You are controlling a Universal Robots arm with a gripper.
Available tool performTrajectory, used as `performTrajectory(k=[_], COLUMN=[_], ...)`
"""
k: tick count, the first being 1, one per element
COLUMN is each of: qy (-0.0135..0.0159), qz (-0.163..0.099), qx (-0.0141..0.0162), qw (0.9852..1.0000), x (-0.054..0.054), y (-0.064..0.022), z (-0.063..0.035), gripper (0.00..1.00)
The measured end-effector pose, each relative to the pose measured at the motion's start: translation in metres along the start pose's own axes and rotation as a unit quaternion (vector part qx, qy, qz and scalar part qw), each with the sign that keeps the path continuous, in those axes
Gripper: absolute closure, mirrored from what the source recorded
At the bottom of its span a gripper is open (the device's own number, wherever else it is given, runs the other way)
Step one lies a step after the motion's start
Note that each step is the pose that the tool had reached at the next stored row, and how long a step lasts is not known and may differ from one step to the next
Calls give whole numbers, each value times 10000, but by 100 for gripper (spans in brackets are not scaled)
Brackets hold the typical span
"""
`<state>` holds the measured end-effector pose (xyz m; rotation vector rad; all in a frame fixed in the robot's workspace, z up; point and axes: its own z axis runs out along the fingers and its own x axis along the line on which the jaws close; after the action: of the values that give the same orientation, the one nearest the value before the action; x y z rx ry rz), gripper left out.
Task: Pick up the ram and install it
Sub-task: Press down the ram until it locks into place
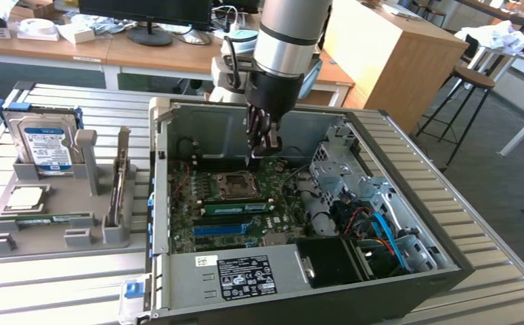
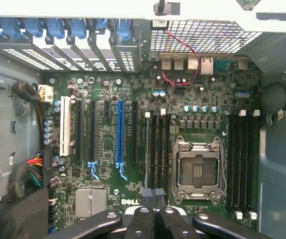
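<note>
The ram (image 1: 235, 205) is a long green stick standing on edge in a motherboard slot between the CPU socket (image 1: 235, 181) and the blue slot strip (image 1: 221, 229). In the wrist view the ram (image 2: 146, 149) appears edge-on as a thin line in the slot bank beside the socket (image 2: 198, 172). My gripper (image 1: 264, 153) hangs inside the open computer case, above the motherboard and apart from the stick. Its black fingers are pressed together with nothing visible between them. In the wrist view the gripper (image 2: 153, 195) hovers over one end of that slot bank.
A grey holder (image 1: 27, 237) at the exterior view's left carries a hard drive (image 1: 47, 145), a CPU chip (image 1: 26, 198) and another green stick (image 1: 53, 218) lying flat. Case walls (image 1: 161, 189), a drive cage (image 1: 339, 169) and cables (image 1: 380, 230) surround the motherboard.
</note>
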<state>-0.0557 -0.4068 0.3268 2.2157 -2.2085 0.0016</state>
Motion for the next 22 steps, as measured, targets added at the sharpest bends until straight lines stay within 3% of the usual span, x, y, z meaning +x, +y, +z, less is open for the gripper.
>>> performTrajectory(k=[3,7,12,17,22], qy=[0,-2,-5,-9,-13], qz=[31,290,688,1094,1510], qx=[0,-3,-7,-11,-15], qw=[10000,9996,9976,9940,9885], x=[0,0,0,0,0], y=[0,1,2,2,2], z=[0,1,2,4,6], gripper=[90,90,90,90,90])
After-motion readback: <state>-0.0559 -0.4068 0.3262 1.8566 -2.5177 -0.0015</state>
